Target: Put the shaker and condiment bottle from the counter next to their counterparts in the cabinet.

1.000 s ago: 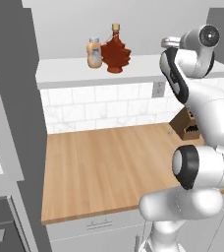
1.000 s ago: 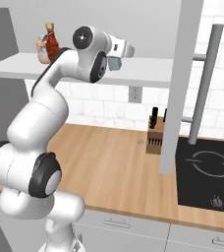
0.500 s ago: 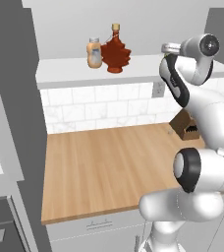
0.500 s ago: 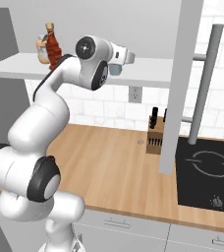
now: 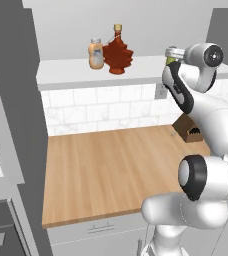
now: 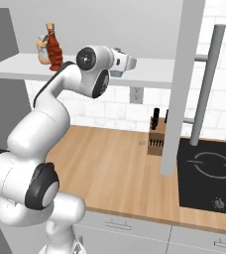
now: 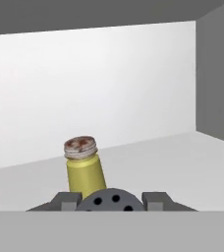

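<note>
Cabinet shelf [image 5: 146,70]: the condiment bottle [image 5: 117,54] stands touching the orange bottle [image 5: 96,54], whose pale label cannot be read. Farther right along the shelf, the gripper [image 7: 113,201] is closed on the shaker [image 7: 112,200], only its perforated cap showing, directly before the yellow-olive shaker [image 7: 84,169]. No brand markings legible.

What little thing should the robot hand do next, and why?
Probably ease down and let go. The gripper looks closed on the small shaker with a holed dark grey cap, just in front of the yellow-olive shaker with a grey cap on the white-grey cabinet shelf, so it seems about where it belongs.
</note>
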### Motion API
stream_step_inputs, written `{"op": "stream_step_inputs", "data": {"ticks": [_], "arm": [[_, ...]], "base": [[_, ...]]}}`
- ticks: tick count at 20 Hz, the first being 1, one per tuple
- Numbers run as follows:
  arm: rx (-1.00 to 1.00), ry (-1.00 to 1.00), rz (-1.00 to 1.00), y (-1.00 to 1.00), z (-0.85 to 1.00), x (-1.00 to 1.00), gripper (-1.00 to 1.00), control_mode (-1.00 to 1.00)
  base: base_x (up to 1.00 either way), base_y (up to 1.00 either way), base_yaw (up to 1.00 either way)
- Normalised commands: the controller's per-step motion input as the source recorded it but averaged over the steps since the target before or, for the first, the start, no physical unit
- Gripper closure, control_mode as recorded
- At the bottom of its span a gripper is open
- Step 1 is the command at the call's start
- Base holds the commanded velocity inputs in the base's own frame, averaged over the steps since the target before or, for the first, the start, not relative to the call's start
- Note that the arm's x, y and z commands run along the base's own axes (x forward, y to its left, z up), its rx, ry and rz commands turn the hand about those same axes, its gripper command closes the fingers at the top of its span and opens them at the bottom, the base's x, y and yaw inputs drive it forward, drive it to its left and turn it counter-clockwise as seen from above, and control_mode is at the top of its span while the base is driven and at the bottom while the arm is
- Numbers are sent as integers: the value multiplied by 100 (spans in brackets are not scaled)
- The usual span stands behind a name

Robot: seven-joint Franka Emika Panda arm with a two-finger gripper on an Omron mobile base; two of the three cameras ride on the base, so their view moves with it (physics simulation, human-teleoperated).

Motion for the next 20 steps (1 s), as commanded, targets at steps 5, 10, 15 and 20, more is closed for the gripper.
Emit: {"op": "stream_step_inputs", "data": {"ticks": [5,10,15,20], "arm": [[-1,0,0,11,-33,4,-100,-100],[5,0,1,-14,-2,12,-100,-100],[0,0,0,-6,0,14,-100,-100],[0,-2,0,-6,0,1,-100,-100]], "base": [[0,0,0],[0,0,0],[0,0,0],[0,0,0]]}}
